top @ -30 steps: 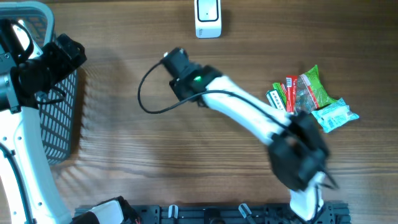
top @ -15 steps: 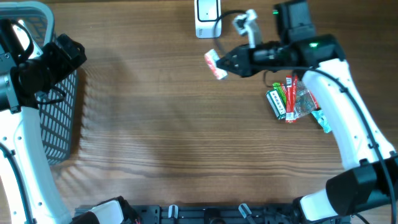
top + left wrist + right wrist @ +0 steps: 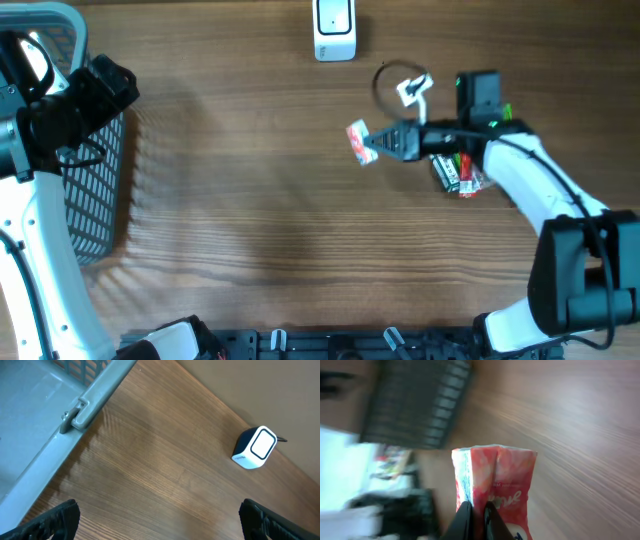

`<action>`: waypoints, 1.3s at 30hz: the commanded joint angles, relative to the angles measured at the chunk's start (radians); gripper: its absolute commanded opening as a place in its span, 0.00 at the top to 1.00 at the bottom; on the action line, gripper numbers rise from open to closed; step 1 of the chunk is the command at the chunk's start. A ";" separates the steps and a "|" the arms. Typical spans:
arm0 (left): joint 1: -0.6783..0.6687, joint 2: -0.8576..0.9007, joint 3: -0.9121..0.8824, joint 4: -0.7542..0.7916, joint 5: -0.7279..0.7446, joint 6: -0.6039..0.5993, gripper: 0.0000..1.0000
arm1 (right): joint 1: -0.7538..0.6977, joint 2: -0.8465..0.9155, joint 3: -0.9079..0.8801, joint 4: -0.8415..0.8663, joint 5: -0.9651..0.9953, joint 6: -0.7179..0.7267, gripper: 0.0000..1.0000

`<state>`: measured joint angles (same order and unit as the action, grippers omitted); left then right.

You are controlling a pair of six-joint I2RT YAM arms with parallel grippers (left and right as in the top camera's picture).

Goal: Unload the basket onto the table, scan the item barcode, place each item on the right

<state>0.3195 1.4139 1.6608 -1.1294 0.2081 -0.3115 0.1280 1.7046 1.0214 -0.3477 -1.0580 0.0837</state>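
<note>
Red packet (image 3: 495, 480) clamped tight in the right gripper (image 3: 477, 512).
Only the left wrist view shows the left gripper (image 3: 160, 517) spread wide.

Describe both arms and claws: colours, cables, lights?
Both have white shells and black joints. The right arm carries a green light near the wrist and a looped black cable; the right claw is black and slim. The left arm matches; the left claw has black fingers.
</note>
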 commanded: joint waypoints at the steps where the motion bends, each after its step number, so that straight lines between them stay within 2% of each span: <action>1: -0.003 -0.001 0.008 0.002 0.012 0.016 0.00 | 0.089 0.014 -0.029 0.049 0.352 0.046 0.95; 4: -0.003 -0.001 0.008 0.002 0.012 0.016 0.00 | 0.154 0.014 -0.029 0.130 0.334 0.093 0.96; 9: -0.003 -0.001 0.008 0.002 0.012 0.016 0.00 | 0.231 0.044 -0.029 0.283 0.241 0.374 0.96; 13: -0.003 -0.001 0.008 0.002 0.012 0.016 0.00 | 0.281 0.118 -0.029 0.420 0.205 0.482 0.96; 15: -0.003 -0.001 0.008 0.002 0.012 0.016 0.00 | 0.301 0.177 -0.029 0.513 0.161 0.549 0.96; 18: -0.003 -0.001 0.008 0.002 0.012 0.016 0.00 | 0.309 0.303 -0.029 0.751 0.048 0.669 0.96; 21: -0.003 -0.001 0.008 0.002 0.012 0.016 0.00 | 0.306 0.370 -0.029 0.881 0.007 0.752 0.95; 28: -0.003 -0.001 0.008 0.002 0.012 0.016 0.00 | 0.286 0.386 -0.029 0.762 0.140 0.732 0.94; 30: -0.003 -0.001 0.008 0.002 0.012 0.016 0.00 | 0.280 0.386 -0.029 0.733 0.163 0.696 0.86; 33: -0.003 -0.001 0.008 0.002 0.012 0.016 0.00 | 0.268 0.386 -0.029 0.689 0.190 0.673 0.69; 35: -0.003 -0.001 0.008 0.002 0.011 0.016 0.00 | 0.258 0.386 -0.029 0.674 0.192 0.654 0.67; 39: -0.003 -0.001 0.008 0.002 0.012 0.016 0.00 | 0.232 0.383 -0.029 0.653 0.197 0.647 0.55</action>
<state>0.3195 1.4139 1.6608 -1.1294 0.2081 -0.3115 0.3847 2.0781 0.9878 0.3149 -0.8848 0.7650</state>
